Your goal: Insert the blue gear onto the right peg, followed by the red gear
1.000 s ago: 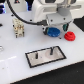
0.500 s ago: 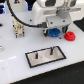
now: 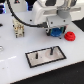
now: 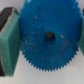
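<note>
The blue gear (image 3: 55,33) sits between my gripper's (image 3: 54,31) fingers at the back right of the white table, at or just above its surface. In the wrist view the blue gear (image 4: 50,20) fills the picture, its dark centre hole in the middle. My gripper (image 4: 45,44) has one teal finger pad (image 4: 9,42) against the teeth on one side and the other pad barely visible at the opposite edge. The red gear (image 3: 70,36) lies on the table just to the exterior view's right of the gripper. The white black-bordered plate (image 3: 57,54) lies in front, with the right peg (image 3: 50,50) upright on it.
A shorter dark stub (image 3: 36,56) stands on the plate's left part. A white and brown fixture (image 3: 17,29) stands at the exterior view's left. A black cable (image 3: 27,20) arcs from the view's top left to the arm. The table's dark back edge runs behind the gripper.
The gripper has come down a little and closed its fingers on the blue gear at the same spot, and the red gear and plate have not moved.
</note>
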You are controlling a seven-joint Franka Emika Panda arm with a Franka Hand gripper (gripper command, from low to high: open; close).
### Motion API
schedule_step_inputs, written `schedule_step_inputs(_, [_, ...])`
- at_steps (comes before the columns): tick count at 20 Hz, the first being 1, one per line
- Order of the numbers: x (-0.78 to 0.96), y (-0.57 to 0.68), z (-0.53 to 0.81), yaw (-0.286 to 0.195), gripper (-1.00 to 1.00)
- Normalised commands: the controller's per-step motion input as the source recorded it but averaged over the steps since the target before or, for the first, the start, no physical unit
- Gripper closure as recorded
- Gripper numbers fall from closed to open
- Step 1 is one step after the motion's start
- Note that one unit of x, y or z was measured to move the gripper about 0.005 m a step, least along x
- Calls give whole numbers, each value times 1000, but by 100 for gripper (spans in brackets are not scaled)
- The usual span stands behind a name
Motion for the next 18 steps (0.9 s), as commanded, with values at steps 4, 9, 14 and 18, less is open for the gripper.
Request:
schedule_step_inputs(4, [259, 17, 553, 0, 100])
schedule_step_inputs(9, [409, -62, 520, 0, 100])
schedule_step_inputs(14, [603, -149, 470, 0, 100])
schedule_step_inputs(18, [734, -220, 368, 0, 100])
